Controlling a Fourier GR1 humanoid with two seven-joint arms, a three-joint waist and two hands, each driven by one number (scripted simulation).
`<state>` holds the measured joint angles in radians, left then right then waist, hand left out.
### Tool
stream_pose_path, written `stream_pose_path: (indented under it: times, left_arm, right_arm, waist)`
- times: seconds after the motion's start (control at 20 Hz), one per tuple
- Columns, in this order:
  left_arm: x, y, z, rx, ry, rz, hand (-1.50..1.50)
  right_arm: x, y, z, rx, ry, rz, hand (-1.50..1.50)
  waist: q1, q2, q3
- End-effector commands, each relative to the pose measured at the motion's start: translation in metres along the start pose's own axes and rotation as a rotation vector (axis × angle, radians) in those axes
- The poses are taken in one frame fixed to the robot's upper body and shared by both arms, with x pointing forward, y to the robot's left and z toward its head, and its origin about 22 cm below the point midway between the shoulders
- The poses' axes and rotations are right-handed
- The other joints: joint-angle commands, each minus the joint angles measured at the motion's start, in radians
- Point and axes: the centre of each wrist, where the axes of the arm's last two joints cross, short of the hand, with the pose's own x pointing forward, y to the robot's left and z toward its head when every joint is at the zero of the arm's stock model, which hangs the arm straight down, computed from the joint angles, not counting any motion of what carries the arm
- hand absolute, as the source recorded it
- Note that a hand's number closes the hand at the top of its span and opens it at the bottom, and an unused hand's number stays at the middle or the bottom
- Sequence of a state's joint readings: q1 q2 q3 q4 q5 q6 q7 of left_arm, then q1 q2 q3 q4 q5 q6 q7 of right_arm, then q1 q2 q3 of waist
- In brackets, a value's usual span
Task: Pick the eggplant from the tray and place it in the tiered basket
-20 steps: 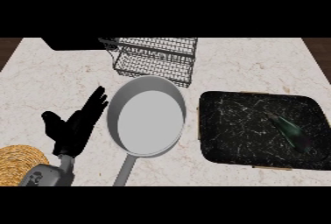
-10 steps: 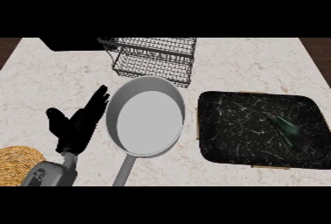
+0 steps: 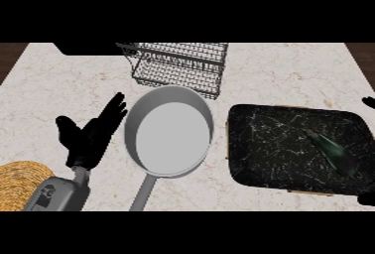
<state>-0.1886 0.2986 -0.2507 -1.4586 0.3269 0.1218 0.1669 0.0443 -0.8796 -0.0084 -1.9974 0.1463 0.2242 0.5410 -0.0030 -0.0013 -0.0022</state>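
One eggplant (image 3: pixel 331 147): we see it lying in the dark tray (image 3: pixel 264 149).
Left hand (image 3: pixel 89 136): fingers straight, holding nothing.
Right hand (image 3: pixel 368 103): we cannot tell.

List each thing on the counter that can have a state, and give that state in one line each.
Eggplant: lying in the tray, right side, untouched.
Tray: flat on the counter, holding only the eggplant.
Tiered basket: upright at the counter's far edge, nothing visible in it.
Pan: empty, handle pointing toward the robot.
Left robot hand: open, fingers straight, resting beside the pan.
Right robot hand: barely in view at the right edge; state unclear.
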Motion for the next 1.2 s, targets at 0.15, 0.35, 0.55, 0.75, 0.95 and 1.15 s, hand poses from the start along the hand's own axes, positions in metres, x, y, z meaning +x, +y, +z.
stream_pose_path:
  times: [0.15, 0.35, 0.55, 0.75, 0.95, 1.15]
  left_arm:
    - [0.005, 0.006, -0.013, 0.002, -0.010, 0.001, 0.00]
    - [0.002, -0.001, -0.009, -0.009, -0.006, -0.007, 0.00]
    - [0.003, 0.000, 0.003, -0.003, 0.009, -0.008, 0.00]
    - [-0.018, -0.007, -0.003, -0.004, -0.011, -0.008, 0.00]
    - [-0.006, 0.006, 0.001, -0.005, -0.015, 0.004, 0.00]
    - [-0.001, -0.005, -0.008, 0.000, -0.001, -0.007, 0.00]
  right_arm:
    - [0.028, 0.038, -0.005, 0.024, 0.153, 0.150, -1.50]
    - [0.034, 0.049, -0.015, 0.065, 0.188, 0.170, -1.50]
    - [0.022, 0.051, -0.019, 0.107, 0.195, 0.138, -1.50]
    - [0.021, 0.087, -0.004, 0.112, 0.224, 0.181, -1.50]
    - [0.001, 0.080, -0.007, 0.062, 0.246, 0.197, -1.50]
    - [-0.003, 0.063, -0.023, 0.034, 0.258, 0.207, -1.50]
  waist:
    - [0.008, 0.004, 0.001]
    - [0.006, 0.002, 0.002]
    - [0.005, 0.001, 0.002]
    - [-0.001, 0.001, 0.002]
    - [0.000, 0.001, 0.002]
    - [0.001, 0.002, 0.002]
